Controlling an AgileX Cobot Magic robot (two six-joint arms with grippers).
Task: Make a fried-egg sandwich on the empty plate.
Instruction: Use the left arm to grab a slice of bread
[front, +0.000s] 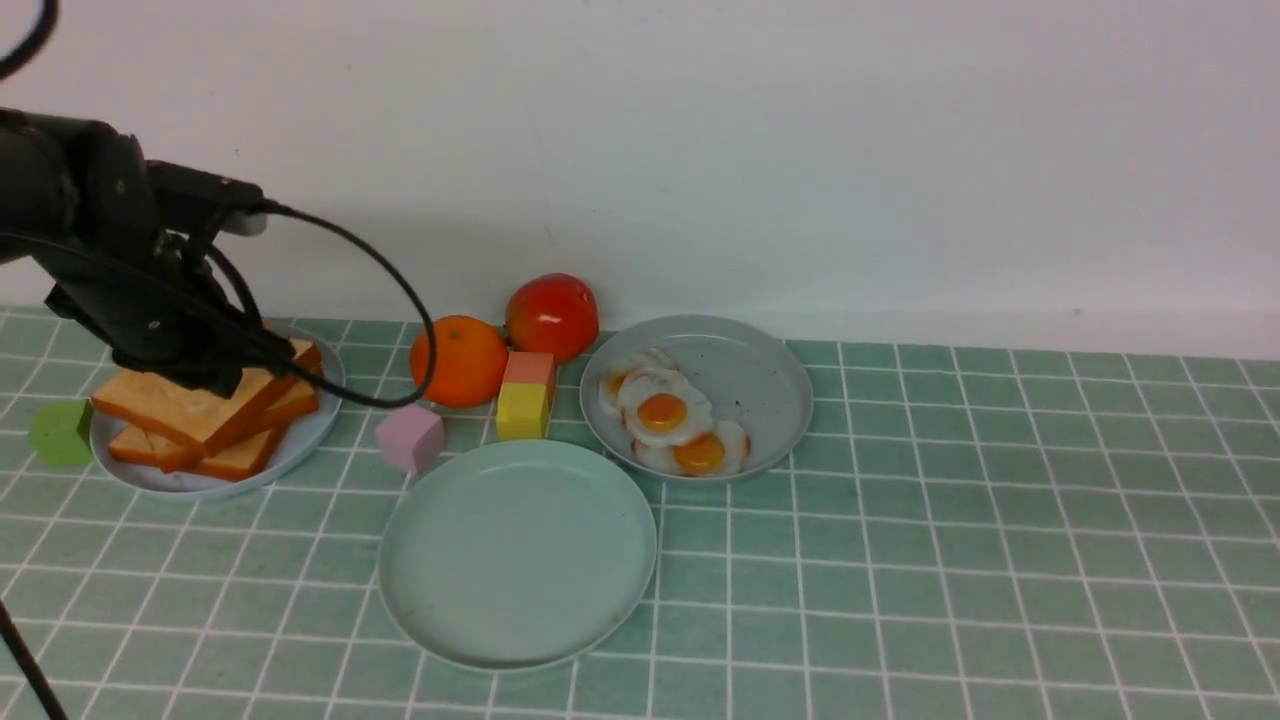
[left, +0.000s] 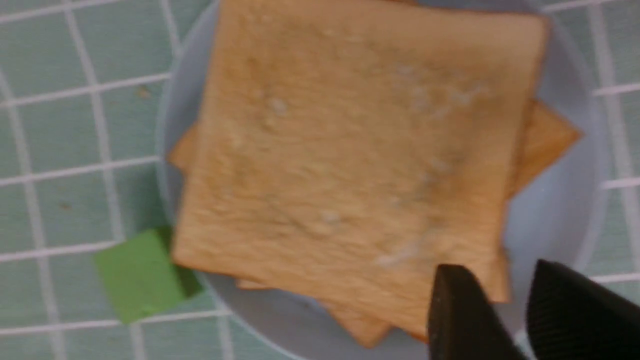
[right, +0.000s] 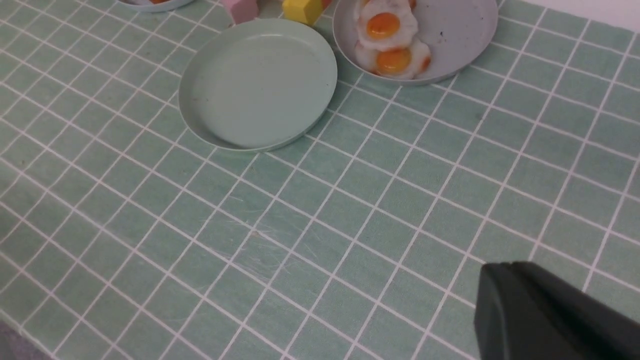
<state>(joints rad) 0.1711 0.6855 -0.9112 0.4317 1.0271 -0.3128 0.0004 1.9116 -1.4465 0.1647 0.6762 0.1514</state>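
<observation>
Golden toy toast slices with orange-brown crusts (left: 350, 160) lie piled on a pale blue round plate (front: 330, 425) at the left end of the table. The black left gripper (left: 495, 310) hangs over this pile, its fingertips apart with a gap between them, near one corner of the top slice; whether they touch it I cannot tell. Small glossy white fried eggs with orange yolks (front: 662, 412) sit together on the grey speckled plate (front: 770, 410), well apart from that gripper, to its right. Between and nearer the camera is the pale mint-green round plate (front: 517, 560), bare. The dark right gripper (right: 500, 270) has its fingers together, over the green tiled tabletop (right: 400, 220), away from toast and eggs.
</observation>
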